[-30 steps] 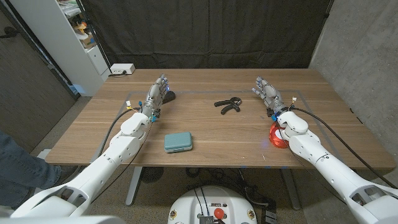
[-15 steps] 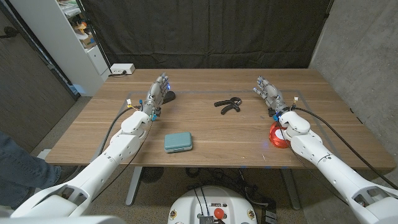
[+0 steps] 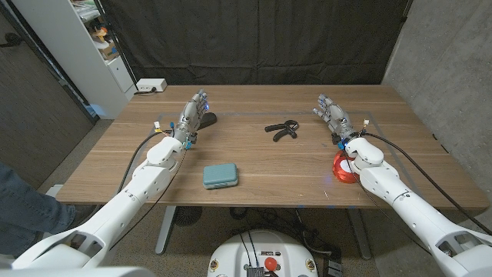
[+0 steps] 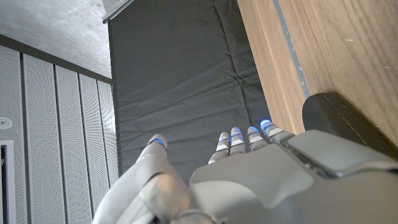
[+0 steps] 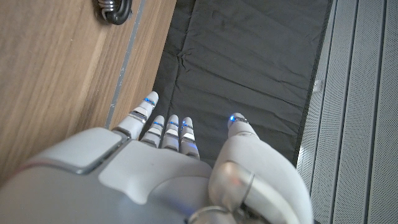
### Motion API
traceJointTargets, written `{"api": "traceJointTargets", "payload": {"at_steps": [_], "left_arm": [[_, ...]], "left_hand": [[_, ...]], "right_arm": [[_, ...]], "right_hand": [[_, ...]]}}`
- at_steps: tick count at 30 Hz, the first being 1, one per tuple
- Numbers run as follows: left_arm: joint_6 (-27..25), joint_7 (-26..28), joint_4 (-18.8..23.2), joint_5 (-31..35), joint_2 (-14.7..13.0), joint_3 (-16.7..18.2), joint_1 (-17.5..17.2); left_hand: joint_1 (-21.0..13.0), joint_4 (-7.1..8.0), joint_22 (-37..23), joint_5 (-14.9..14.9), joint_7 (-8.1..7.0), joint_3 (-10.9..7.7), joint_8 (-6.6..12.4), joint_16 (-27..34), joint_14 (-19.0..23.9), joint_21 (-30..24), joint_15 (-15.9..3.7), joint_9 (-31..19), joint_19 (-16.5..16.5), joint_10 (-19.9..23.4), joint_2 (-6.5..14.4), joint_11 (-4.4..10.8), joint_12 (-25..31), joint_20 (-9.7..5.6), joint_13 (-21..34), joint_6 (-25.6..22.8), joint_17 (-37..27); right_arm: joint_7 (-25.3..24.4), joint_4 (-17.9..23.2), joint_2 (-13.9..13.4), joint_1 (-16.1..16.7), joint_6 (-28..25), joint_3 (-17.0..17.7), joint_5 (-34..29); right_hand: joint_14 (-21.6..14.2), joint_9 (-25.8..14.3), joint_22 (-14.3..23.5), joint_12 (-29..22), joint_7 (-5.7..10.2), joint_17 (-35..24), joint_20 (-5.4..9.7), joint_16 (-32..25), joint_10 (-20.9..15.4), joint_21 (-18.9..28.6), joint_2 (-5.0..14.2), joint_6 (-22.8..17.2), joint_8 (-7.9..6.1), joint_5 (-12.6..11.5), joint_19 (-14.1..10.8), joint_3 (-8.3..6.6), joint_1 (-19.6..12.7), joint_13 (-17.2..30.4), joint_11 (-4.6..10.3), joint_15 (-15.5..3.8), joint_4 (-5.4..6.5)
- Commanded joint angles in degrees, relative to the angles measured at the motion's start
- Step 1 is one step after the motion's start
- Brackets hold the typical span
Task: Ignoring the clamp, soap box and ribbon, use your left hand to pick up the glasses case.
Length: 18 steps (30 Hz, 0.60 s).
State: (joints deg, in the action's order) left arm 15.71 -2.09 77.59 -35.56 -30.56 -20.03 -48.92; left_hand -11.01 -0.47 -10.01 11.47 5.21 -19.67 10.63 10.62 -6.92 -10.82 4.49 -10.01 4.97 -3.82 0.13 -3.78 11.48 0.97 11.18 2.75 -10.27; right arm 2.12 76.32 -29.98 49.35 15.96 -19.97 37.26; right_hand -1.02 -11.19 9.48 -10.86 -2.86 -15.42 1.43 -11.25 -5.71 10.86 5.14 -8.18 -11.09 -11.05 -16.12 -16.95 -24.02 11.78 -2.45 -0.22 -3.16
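Sitting on the far-left part of the wooden table [image 3: 261, 173], the glasses case [image 3: 209, 118] is a dark oblong, partly hidden in the head view by the left hand [image 3: 192, 117], which is just beside it on its left side. Left wrist view shows the case [image 4: 339, 118] as a black rounded shape right against the hand's [image 4: 273, 180] back edge; can't tell whether they actually touch. Left hand holds nothing, fingers [image 4: 239, 138] extended and close together with the thumb set apart, palm upright on its edge. Black clamp [image 3: 281, 129] lies right of the case, near table centre on the far half, well apart from both hands; its coiled end [image 5: 113, 9] shows in the right wrist view. Teal soap box [image 3: 221, 176] sits on the near half, left of centre, just right of the left forearm. Red ribbon [image 3: 342, 169] lies near the right side, partly under the right wrist. Right hand [image 3: 330, 114] is above the far-right part of the table, fingers [image 5: 166, 130] straight and loosely apart, holding nothing. White box [image 3: 151, 85] with a cable sits at the far-left corner. White shelf unit [image 3: 92, 46] stands beyond the table on the left, black curtain [image 3: 254, 38] behind. A person's leg in jeans [image 3: 23, 204] shows at the near-left edge.
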Motion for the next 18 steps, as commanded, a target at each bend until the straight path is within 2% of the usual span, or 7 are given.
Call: {"api": "traceJointTargets", "payload": {"at_steps": [1, 12, 18], "left_arm": [[0.8, 0.8, 2.1, 1.5, -1.2, 0.7, -0.9], [-0.3, 3.3, 6.3, 3.8, -3.3, 1.7, -2.8], [-0.4, 3.4, 7.2, 4.4, -3.9, 2.3, -3.2]], "left_hand": [[-0.5, -0.18, -0.2, 0.3, 0.11, -0.49, 0.18, 0.2, 0.1, -0.3, 0.06, -0.1, 0.4, 0.0, 0.4, -0.03, 0.6, 0.42, 0.1, -0.5, -0.1], [-0.8, -0.32, -0.2, 0.2, 0.10, -0.63, 0.19, 0.2, 0.2, -0.3, 0.10, -0.2, 0.5, 0.0, 0.7, -0.03, 0.5, 0.68, 0.1, -0.6, -0.1], [-0.9, -0.41, -0.2, 0.2, 0.06, -0.74, 0.18, 0.1, 0.1, -0.2, 0.10, -0.2, 0.7, 0.0, 0.9, -0.10, 0.5, 0.73, 0.1, -0.6, -0.1]], "right_arm": [[-1.0, 1.4, -0.8, 1.8, 0.4, 1.0, 0.3], [-0.9, 1.8, -1.1, 2.8, 1.1, 1.6, 0.7], [-0.9, 2.0, -1.4, 3.1, 1.6, 1.8, 0.6]], "right_hand": [[0.0, 0.0, 0.3, -0.1, 0.50, 0.1, 0.21, -0.1, -0.1, 0.0, 0.31, -0.3, -0.11, -0.2, 0.1, -0.32, -0.2, 0.1, 0.33, 0.03, -0.19], [0.0, 0.0, 0.3, -0.2, 0.57, 0.2, 0.21, -0.2, -0.2, 0.0, 0.41, -0.4, -0.15, -0.2, 0.1, -0.24, -0.1, 0.0, 0.43, 0.09, -0.19], [0.0, 0.0, 0.3, -0.2, 0.61, 0.3, 0.20, -0.2, -0.3, 0.1, 0.46, -0.7, -0.24, -0.2, 0.1, -0.21, -0.1, -0.1, 0.40, 0.11, -0.24]]}}
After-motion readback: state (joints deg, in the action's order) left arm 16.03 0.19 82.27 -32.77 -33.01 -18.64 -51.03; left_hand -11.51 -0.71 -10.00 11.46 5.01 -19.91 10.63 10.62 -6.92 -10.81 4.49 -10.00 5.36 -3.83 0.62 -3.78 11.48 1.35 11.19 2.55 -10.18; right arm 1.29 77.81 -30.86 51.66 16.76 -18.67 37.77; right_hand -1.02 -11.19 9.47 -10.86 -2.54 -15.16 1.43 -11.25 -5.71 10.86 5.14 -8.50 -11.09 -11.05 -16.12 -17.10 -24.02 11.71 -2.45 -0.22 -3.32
